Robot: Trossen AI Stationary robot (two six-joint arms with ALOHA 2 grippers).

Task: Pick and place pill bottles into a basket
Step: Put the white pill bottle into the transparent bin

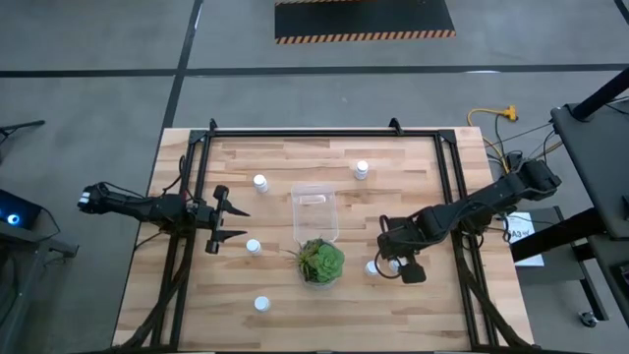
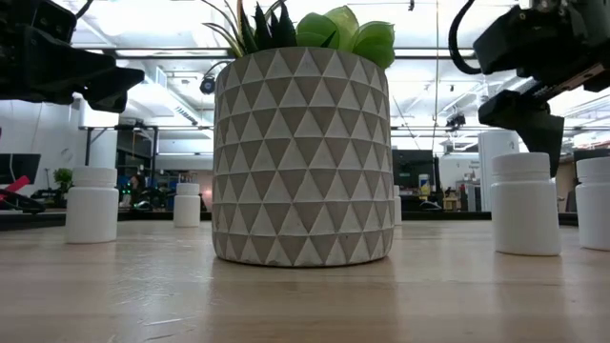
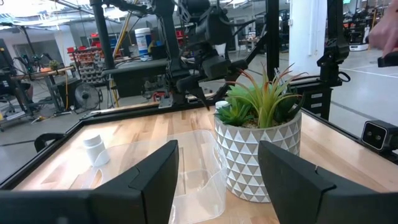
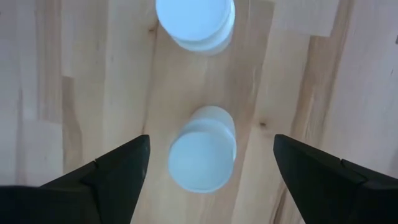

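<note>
Basket point(image 1: 315, 214) empty, every visible pill bottle on the surface; right claw point(image 4: 208, 165) released over one at the plant's point(image 1: 320, 261) 3 o'clock; left claw point(image 1: 224, 213) parted, empty.

Even, bright overhead light fills the high view, leaving only faint, short shadows on the pale wooden slatted table point(image 1: 295, 295). In the low view, ceiling strip lights glare white across the upper frame, the grey-and-white triangle-patterned round pot point(image 2: 303, 162) is sharp, and the room behind is soft. The right wrist view shows two white round bottle caps point(image 4: 202, 157) slightly blurred, the dark fingers at the lower corners blurred.
</note>
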